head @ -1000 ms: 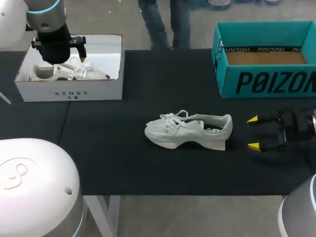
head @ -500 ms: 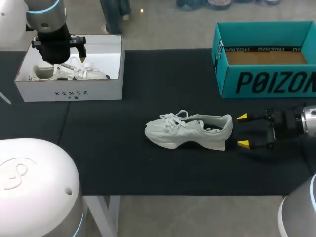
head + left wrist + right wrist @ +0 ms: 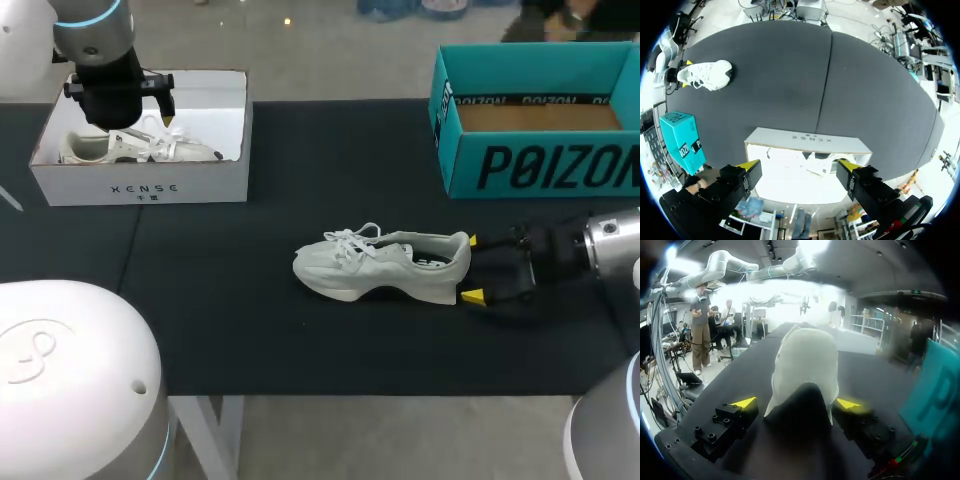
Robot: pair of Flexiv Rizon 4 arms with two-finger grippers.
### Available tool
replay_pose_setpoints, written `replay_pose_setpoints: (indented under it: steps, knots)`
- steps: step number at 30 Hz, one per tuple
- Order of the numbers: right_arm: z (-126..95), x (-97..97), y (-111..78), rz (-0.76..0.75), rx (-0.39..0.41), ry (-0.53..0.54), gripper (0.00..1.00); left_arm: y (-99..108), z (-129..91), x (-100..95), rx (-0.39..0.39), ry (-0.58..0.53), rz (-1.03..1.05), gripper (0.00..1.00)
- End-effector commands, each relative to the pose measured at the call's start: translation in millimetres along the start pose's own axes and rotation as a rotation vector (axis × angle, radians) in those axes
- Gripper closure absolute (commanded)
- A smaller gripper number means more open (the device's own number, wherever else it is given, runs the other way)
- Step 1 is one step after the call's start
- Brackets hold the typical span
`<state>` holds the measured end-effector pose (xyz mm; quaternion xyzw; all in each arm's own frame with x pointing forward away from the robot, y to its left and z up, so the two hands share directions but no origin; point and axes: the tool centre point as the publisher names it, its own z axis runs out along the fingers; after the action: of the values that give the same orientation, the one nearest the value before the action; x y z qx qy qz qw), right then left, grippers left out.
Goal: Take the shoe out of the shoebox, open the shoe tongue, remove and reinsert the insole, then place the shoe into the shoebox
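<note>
Head view: right end effector (image 3: 474,268) at the heel of the shoe (image 3: 380,265)
Released, straddling the heel from 3 o'clock — it should centre first, then clench gently to steady the shoe.

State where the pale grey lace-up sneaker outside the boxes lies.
Head view: the pale grey sneaker sits mid-table, heel toward the right gripper, whose open tips flank it; the teal cardboard box stands behind-right.
</note>
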<state>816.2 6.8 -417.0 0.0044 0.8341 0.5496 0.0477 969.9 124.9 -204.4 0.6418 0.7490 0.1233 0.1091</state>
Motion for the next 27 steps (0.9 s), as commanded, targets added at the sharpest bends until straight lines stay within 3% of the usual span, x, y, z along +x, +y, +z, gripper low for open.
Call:
replay_pose_setpoints:
  steps: [1, 15, 27]
  knots:
    - [11, -6.0, -0.4, 0.002, 0.003, 0.01, 0.0, 0, 0, 0.3, -0.001, 0.002, 0.001, 0.0]
    - [11, -9.5, -11.6, 0.021, -0.006, -0.021, 0.0, 0, 0, 0.3, -0.001, 0.002, 0.001, 0.0]
    - [20, -10.5, -7.1, 0.02, -0.015, -0.009, 0.0, 0, 0, 0.3, -0.001, 0.002, 0.001, 0.0]
